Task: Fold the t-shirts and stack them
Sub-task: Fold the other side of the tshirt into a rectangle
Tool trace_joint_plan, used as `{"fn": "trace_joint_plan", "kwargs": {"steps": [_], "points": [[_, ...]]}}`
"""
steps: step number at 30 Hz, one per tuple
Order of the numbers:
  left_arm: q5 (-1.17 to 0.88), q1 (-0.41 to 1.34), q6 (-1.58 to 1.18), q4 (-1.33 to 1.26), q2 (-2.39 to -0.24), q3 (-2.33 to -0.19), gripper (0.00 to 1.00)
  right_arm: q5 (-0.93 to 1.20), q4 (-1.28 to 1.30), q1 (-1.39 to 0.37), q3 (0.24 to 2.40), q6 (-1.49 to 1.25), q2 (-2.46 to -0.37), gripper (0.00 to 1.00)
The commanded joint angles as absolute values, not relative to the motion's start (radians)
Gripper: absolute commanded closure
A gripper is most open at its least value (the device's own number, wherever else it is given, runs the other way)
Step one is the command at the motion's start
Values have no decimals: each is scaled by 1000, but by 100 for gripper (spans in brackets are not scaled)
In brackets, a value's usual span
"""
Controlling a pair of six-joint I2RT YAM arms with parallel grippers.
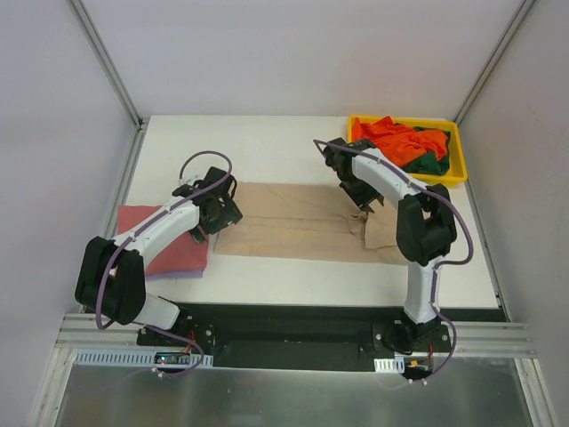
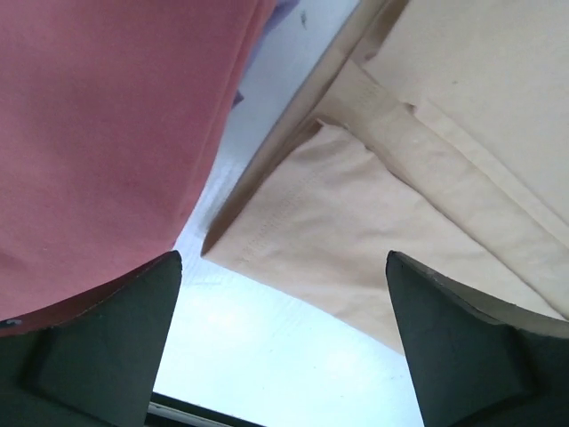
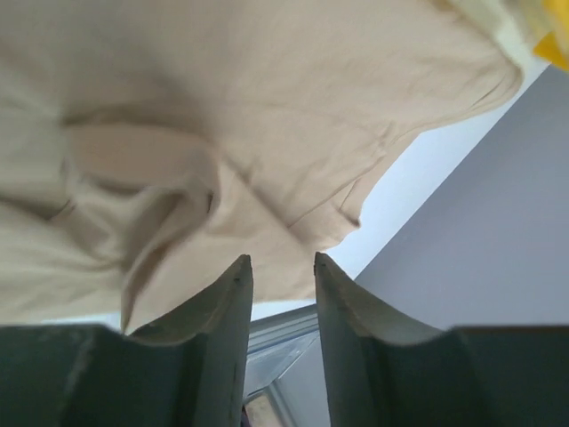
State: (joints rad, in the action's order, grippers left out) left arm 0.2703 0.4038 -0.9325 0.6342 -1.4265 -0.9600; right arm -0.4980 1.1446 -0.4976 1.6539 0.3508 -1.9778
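Note:
A large tan t-shirt [image 1: 302, 227] lies flat across the middle of the table, folded into a long band. My left gripper [image 1: 209, 222] hovers over its left end with the jaws wide open and nothing between them [image 2: 284, 267]; the tan shirt's corner [image 2: 356, 222] lies just beyond. A folded red t-shirt [image 1: 164, 240] rests on a lilac one [image 1: 182, 273] at the left. My right gripper [image 1: 366, 206] is above the tan shirt's rumpled right end [image 3: 222, 107], its jaws [image 3: 283, 260] a narrow gap apart and empty.
A yellow tray [image 1: 449, 180] at the back right holds a crumpled orange t-shirt [image 1: 400, 138] and a dark green one [image 1: 428, 165]. Metal frame posts and grey walls close in the table on both sides.

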Motion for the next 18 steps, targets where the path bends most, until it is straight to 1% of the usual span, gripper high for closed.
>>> {"fn": "trace_joint_plan", "kwargs": {"steps": [1, 2, 4, 6, 8, 13, 15, 18], "points": [[253, 396, -894, 641, -1385, -1028, 1, -638, 1152, -482, 1741, 330, -2014, 59], [215, 397, -873, 637, -1375, -1043, 1, -635, 1158, -482, 1740, 315, -2002, 53], [154, 417, -833, 615, -1350, -1066, 1, -603, 1152, -480, 1686, 281, -1952, 35], [130, 452, -796, 591, -1325, -1075, 1, -560, 1121, -483, 1587, 249, -1869, 34], [115, 489, -775, 575, -1312, -1072, 1, -482, 1069, -485, 1478, 218, -1739, 34], [-39, 526, -733, 468, -1318, -1003, 1, -148, 898, -512, 1209, 216, -1507, 32], [-96, 531, -723, 428, -1347, -980, 1, -112, 862, -531, 1152, 199, -1485, 32], [-114, 531, -701, 410, -1399, -976, 1, -188, 853, -560, 1121, 184, -1518, 33]]}}
